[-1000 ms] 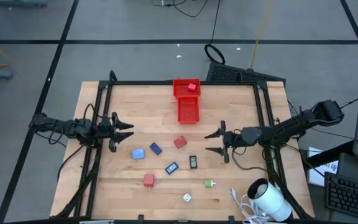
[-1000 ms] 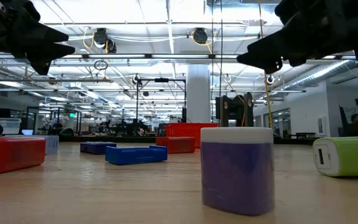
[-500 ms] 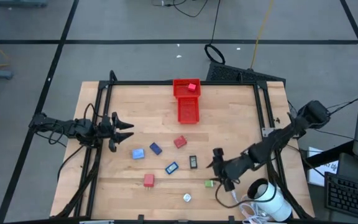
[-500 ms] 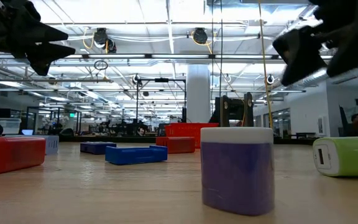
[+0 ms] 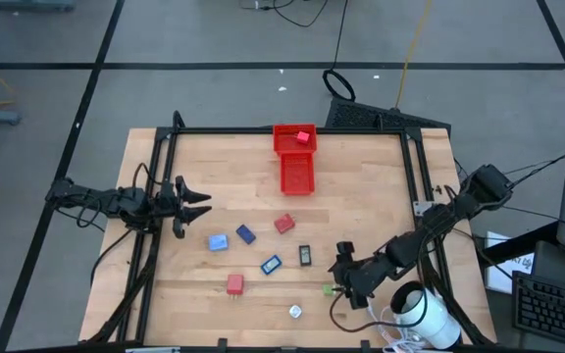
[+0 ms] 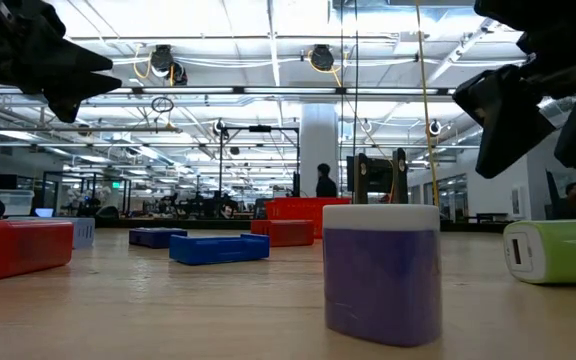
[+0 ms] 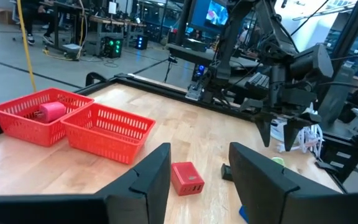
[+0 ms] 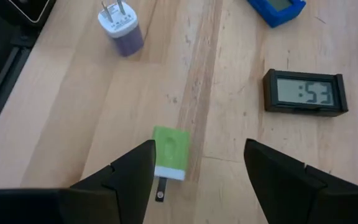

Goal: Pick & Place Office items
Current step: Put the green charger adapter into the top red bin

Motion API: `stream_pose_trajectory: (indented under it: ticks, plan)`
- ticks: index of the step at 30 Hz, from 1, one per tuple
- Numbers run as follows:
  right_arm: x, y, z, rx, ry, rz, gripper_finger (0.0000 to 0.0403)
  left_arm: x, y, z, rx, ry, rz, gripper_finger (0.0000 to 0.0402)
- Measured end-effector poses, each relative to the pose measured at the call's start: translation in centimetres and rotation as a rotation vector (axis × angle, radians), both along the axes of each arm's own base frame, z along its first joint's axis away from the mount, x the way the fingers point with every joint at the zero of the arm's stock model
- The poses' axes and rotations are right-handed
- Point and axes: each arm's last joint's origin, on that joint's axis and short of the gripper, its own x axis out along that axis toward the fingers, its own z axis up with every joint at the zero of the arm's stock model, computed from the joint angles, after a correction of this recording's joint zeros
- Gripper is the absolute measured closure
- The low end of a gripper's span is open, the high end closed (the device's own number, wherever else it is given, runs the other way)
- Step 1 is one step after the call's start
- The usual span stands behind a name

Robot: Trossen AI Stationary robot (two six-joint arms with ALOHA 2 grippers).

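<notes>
Jaws released on both arms | right gripper (image 8: pixel 194 163) directly above green-white piece (image 8: pixel 169 152), its long axis along the gap | left gripper (image 5: pixel 196 201) waits far off

A red two-compartment tray (image 5: pixel 294 173) is sitting at the worktop's (image 5: pixel 233 167) far edge; a white cylinder (image 5: pixel 428 317) with cable is lying at its near right corner.
</notes>
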Motion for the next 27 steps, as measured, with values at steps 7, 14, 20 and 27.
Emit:
stream_pose_trajectory:
  ticks: [7, 14, 20, 27]
  plan:
    - [-0.5, 0.1, -0.3, -0.035, 0.043, 0.008, 0.0167, 0.0, 0.0, 0.1, -0.002, -0.012, 0.000, 0.0248]
    - [-0.4, 0.9, -1.6, -0.073, 0.050, 0.033, 0.0167, 0.0, 0.0, 0.3, -0.002, -0.026, 0.000, 0.0229]
    - [0.1, 1.4, -2.5, -0.002, 0.080, 0.052, 0.0167, 0.0, 0.0, 0.3, -0.001, -0.026, 0.001, 0.0214]
    - [0.3, 1.5, -2.6, 0.007, 0.064, 0.046, 0.0167, 0.0, 0.0, 0.3, -0.011, -0.027, 0.001, 0.0201]
